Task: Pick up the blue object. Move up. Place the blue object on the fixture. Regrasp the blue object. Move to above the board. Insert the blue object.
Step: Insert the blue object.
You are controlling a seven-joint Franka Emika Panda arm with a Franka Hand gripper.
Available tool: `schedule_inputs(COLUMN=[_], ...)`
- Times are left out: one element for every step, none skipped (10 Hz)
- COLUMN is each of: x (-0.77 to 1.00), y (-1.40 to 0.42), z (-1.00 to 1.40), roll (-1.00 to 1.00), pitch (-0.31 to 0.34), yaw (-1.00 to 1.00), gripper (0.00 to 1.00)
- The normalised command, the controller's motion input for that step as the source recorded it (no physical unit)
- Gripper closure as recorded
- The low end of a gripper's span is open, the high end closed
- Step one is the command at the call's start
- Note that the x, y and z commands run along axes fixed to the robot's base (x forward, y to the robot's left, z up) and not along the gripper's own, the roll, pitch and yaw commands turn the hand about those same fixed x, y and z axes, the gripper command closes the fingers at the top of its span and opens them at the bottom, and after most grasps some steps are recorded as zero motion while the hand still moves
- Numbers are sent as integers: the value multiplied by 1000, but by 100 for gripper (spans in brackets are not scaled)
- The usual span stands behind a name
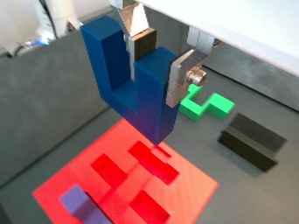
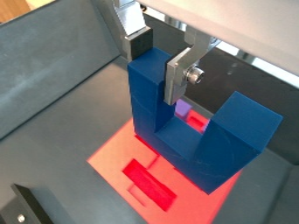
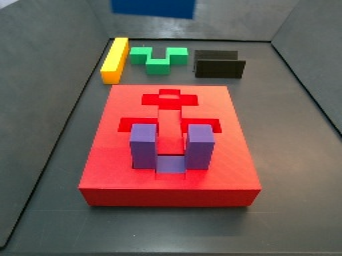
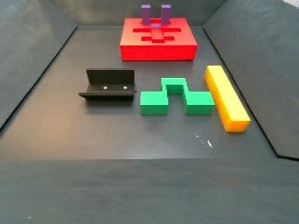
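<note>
My gripper [image 1: 162,63] [image 2: 158,63] is shut on one prong of the blue object [image 1: 128,83] [image 2: 176,131], a dark blue U-shaped block hanging with its prongs up. It hangs above the red board [image 1: 82,171] [image 2: 111,153] in both wrist views. In a side view only the blue object's lower edge [image 3: 154,6] shows at the top of the frame, above the floor behind the board [image 3: 120,150]; the gripper is out of view there. The black fixture [image 3: 219,64] [image 4: 107,86] [image 1: 251,140] stands empty on the floor.
A purple U-shaped block [image 3: 167,148] [image 4: 156,12] [image 1: 79,203] sits upright in a cutout of the board. A green block [image 3: 164,57] [image 4: 176,96] and a yellow bar [image 3: 116,58] [image 4: 225,96] lie on the floor next to the fixture. Grey walls enclose the floor.
</note>
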Motion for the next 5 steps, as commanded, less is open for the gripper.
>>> schedule_inputs(x=[757, 440, 437, 411, 254], y=[251, 257, 311, 249, 246], z=[-414, -443, -517, -589, -649], roll=[0, -34, -96, 0, 109], pitch=[-97, -74, -4, 0, 30], yaw=[-97, -3, 0, 0, 14], gripper=[100, 100, 100, 100, 100])
